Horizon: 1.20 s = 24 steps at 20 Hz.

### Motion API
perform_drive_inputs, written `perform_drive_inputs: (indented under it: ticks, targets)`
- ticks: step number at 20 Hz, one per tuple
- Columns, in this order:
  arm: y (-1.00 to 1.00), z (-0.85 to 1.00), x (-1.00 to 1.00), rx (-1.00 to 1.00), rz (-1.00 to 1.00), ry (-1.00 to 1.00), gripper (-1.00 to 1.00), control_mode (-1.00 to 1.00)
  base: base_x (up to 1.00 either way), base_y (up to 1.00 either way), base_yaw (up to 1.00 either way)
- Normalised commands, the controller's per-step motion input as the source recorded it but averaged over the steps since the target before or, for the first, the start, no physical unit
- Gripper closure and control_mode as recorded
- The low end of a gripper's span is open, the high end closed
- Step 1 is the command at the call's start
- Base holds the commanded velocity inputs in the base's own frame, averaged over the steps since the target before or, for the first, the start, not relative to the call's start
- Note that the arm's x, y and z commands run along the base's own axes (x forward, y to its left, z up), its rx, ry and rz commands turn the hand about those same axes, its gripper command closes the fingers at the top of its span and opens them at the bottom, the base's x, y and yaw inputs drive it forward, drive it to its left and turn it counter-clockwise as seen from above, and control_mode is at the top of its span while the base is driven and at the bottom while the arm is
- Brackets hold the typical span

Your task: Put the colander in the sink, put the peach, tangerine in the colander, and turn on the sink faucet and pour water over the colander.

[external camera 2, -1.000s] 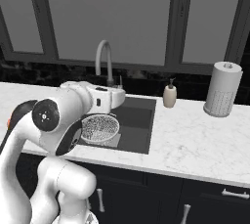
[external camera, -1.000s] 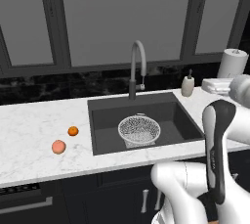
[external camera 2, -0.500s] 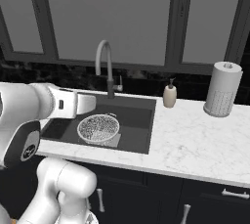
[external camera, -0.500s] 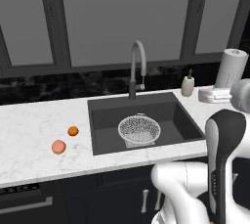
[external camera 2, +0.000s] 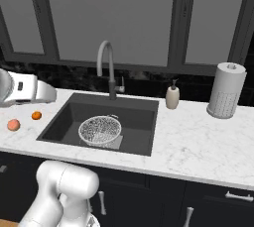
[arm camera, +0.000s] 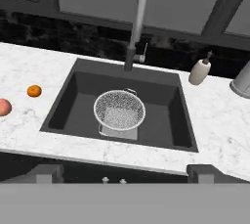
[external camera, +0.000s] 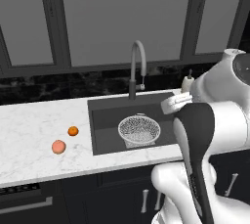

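The gripper (arm camera: pixel 124 173) hangs high over the counter's front edge, jaws spread wide with nothing between them. Just beyond, the colander (arm camera: pixel 119 110) sits upright on the floor of the sink (arm camera: pixel 168 113), while the peach (arm camera: pixel 4 106) and the tangerine (arm camera: pixel 34 91) lie near each other on the marble counter (arm camera: pixel 19 76) to the left. Behind the basin rises the sink faucet (arm camera: pixel 137 22), its spout dry, with a soap dispenser (arm camera: pixel 199 72) to its right.
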Motion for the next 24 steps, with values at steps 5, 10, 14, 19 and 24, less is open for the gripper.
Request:
perform_drive_inputs:
  ticks: [5,10,14,19,24]
  targets:
    - [0.79,-0.54,0.00,-0.01,0.15,0.44,-1.00,-1.00,0.00,0.00,0.00]
    - [0.60,-0.76,0.00,0.03,0.17,0.45,-1.00,-1.00,0.00,0.00,0.00]
    - [0.47,-0.67,0.04,0.05,0.06,0.35,-1.00,-1.00,0.00,0.00,0.00]
    - [0.49,-0.53,0.17,0.05,0.00,0.14,-1.00,-1.00,0.00,0.00,0.00]
    - [0.57,-0.19,0.23,0.02,0.00,0.00,-1.00,-1.00,0.00,0.00,0.00]
